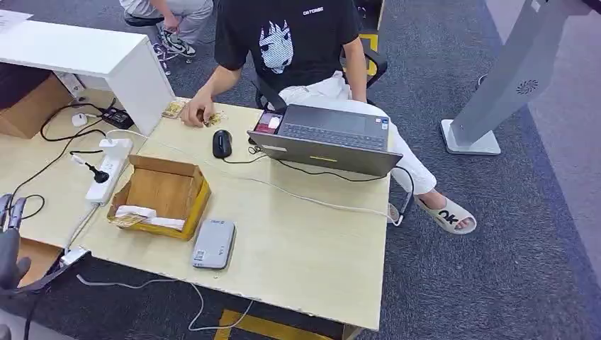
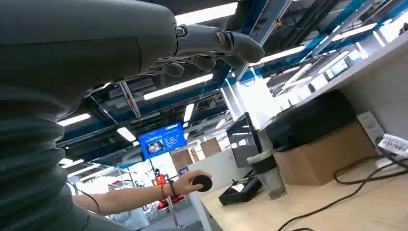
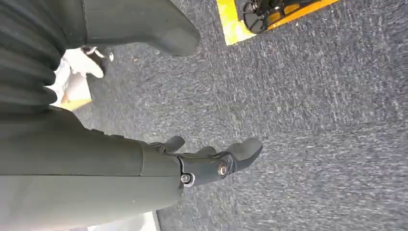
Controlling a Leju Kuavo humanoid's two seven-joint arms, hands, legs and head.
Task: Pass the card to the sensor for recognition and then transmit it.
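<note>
Neither step is begun: the left hand (image 2: 211, 48) and right hand (image 3: 211, 161) hang loosely curled and empty, the card (image 1: 127, 220) lies in its box (image 1: 166, 195), and the reader (image 1: 214, 243) waits beside it.

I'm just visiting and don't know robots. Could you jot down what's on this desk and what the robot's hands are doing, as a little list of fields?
Table: light wooden desk
Box: open cardboard box holding a card
Sensor: grey card reader beside the box, nearer the robot
Person: seated opposite, hand on cards at the far edge
Other items: black mouse, open laptop, white power strip
Left hand: at the desk's left edge, holding nothing
Right hand: hanging over grey carpet, empty
</note>
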